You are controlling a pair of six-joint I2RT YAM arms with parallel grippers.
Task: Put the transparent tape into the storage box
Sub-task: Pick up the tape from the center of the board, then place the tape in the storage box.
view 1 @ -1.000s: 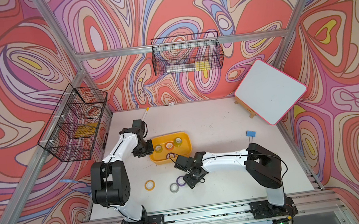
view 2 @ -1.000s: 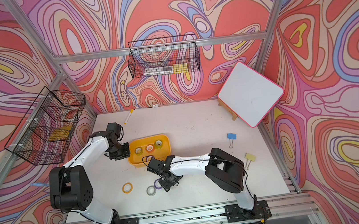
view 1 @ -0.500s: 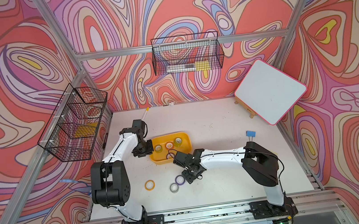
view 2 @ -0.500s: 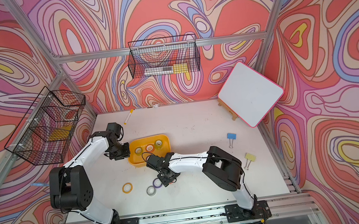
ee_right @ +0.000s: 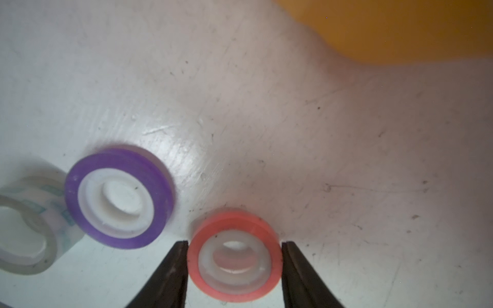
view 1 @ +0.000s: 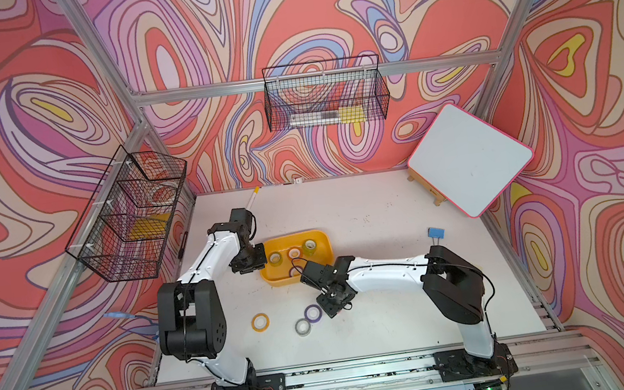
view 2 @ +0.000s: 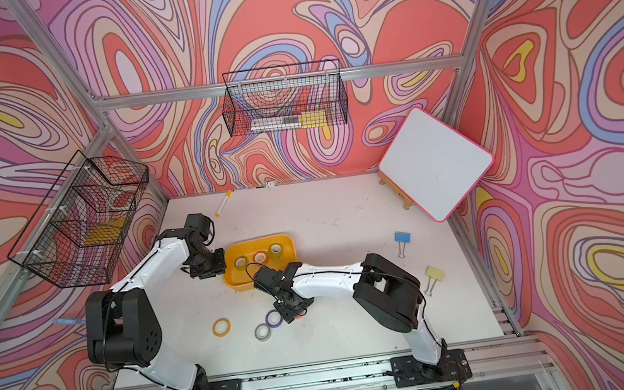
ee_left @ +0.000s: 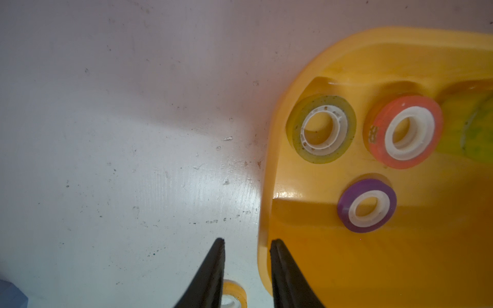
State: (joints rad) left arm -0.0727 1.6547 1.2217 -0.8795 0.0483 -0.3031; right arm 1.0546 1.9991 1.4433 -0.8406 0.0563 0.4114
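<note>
— In both top views we look down on a white, scuffed table point(view 1: 387, 227) inside a frame of aluminium bars, the walls papered in red, lilac and cream swirls. A black wire basket point(view 1: 325, 99) hangs on the back wall, and a pink-edged whiteboard point(view 1: 470, 158) leans at the far right.

— Near the middle we find the tub point(view 1: 323, 249), made of shallow, glossy yellow-orange plastic with rounded corners. The left gripper point(view 1: 254, 266) is at its left end. In front of it, flat on the table, lie an orange roll point(view 1: 255, 324), a clear roll point(view 1: 297, 328) and a purple roll point(view 1: 306, 313), the last two just beside each other. The right gripper point(view 1: 334, 307) is close to the purple one.

— From the left wrist we see two black tapered fingers point(ee_left: 210, 277) a little apart, gripping nothing. One overlaps the tub's rolled rim, and we cannot tell whether it touches. Inside lie a green roll point(ee_left: 294, 130), a coral roll point(ee_left: 376, 133) and a violet roll point(ee_left: 342, 208), each flat on a white core.

— From the right wrist, the fingers point(ee_right: 165, 280) sit tight against both sides of a red roll point(ee_right: 232, 220), which is translucent around a whitish core. It lies flat on the table outside the tub, whose wall is an orange blur beyond. The purple roll and the clear roll, printed with pale teal marks, lie nearby.
</note>
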